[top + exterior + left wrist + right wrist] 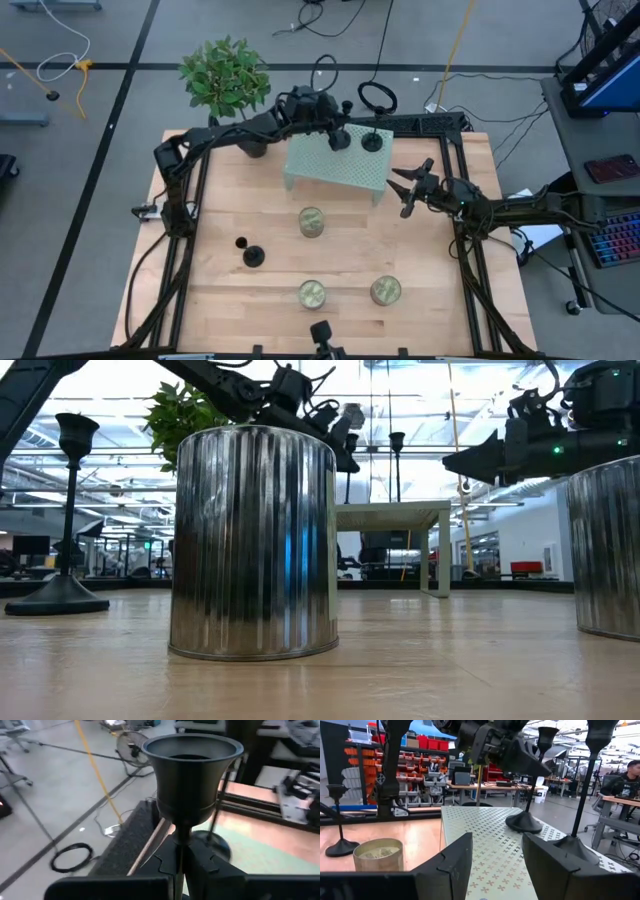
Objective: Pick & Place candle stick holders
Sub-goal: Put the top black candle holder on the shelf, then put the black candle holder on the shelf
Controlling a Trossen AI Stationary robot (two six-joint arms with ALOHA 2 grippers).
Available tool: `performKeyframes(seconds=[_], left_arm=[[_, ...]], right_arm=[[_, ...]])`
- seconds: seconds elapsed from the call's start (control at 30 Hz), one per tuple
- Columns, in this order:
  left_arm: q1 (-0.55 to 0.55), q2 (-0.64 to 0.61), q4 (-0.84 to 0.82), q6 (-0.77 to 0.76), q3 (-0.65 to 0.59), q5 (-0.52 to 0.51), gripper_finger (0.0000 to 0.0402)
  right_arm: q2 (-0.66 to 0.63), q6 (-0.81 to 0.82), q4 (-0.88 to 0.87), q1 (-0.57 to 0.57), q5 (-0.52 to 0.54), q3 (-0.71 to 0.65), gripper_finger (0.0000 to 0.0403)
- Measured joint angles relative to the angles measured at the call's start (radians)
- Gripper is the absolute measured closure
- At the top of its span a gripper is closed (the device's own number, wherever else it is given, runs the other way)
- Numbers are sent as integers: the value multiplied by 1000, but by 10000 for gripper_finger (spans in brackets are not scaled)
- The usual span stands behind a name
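Three black candle stick holders show. One [340, 138] stands on the pale green perforated stand [335, 165], with my left gripper [333, 128] shut on its stem. A second [372, 143] stands free on its round base beside it on the stand. The third [252, 255] stands on its base on the wooden table at the left. My right gripper [408, 187] is open and empty, just off the stand's right edge, with its fingers [447, 865] pointing toward the two holders. My left gripper pinches the holder's thin stem [181, 836] between its two fingers [205, 865], just below the cup top [192, 765]. The fingers come roughly level from the table's far left, across the stem. The holder stands upright with its round base [522, 822] on the stand.
Three pale jar candles in metal tins stand on the table: one [311, 221] just in front of the stand and two [312, 293] [386, 290] near the front edge. A potted plant [228, 80] stands at the far left corner. Free wood lies right of the centre jar.
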Motion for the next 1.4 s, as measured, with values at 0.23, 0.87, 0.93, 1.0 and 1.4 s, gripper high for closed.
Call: performKeyframes(seconds=[0.23, 0.87, 0.93, 1.0, 1.4], left_arm=[[1, 22, 31, -2, 0, 5, 378], [2, 22, 22, 32, 0, -4, 313], [2, 22, 12, 20, 0, -4, 296], [1, 14, -21, 20, -1, -7, 280], [-15, -162, -294, 117, -2, -52, 219]], right_arm=[[0, 0, -1, 0, 0, -1, 238], [0, 0, -8, 0, -1, -2, 238], [0, 0, -8, 0, -1, -2, 238], [0, 1, -8, 0, -1, -2, 238], [0, 3, -9, 0, -2, -2, 238]])
